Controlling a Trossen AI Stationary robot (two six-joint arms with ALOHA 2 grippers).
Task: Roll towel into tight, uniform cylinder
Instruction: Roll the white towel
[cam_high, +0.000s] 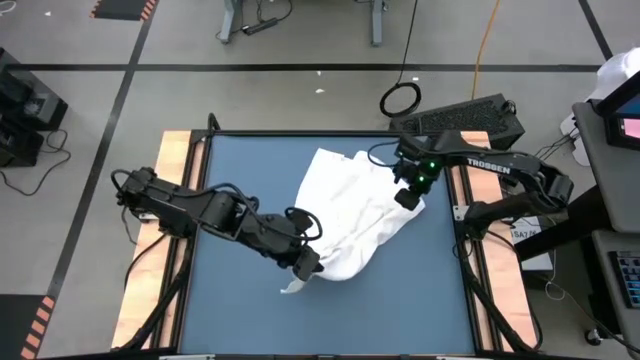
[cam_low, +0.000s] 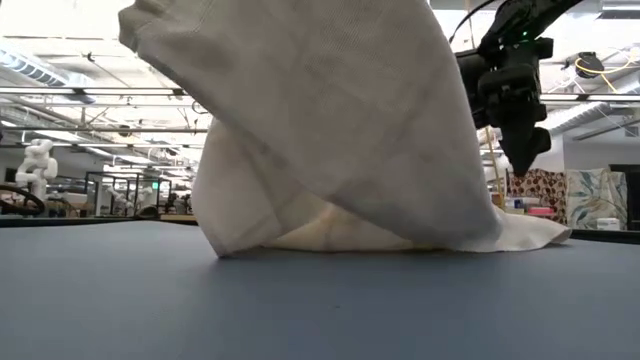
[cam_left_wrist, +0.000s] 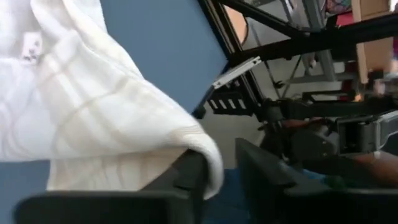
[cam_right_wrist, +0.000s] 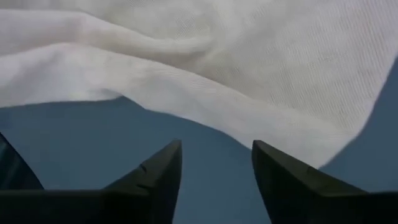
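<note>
- White cloth, not a cylinder — the towel (cam_high: 352, 210) lies crumpled and loosely folded near the middle of the blue surface (cam_high: 240, 310), with one part lifted into a tall drape in the low view. No rolled section shows anywhere.
- By my judgement the task is barely begun: the cloth would need flattening and squaring before any rolling, so nearly all the work is left.
- Left gripper (cam_high: 305, 262) sits at the towel's near-left corner. In its wrist view a fold of the cloth hangs over one finger, with a gap to the other finger, so the jaws stand apart — the cloth drapes on them and is not pinched.
- Right gripper (cam_right_wrist: 214, 171) hovers at the towel's right edge. Its jaws are open with only bare blue surface between them; the towel's hem lies just beyond the fingertips, not touching.
</note>
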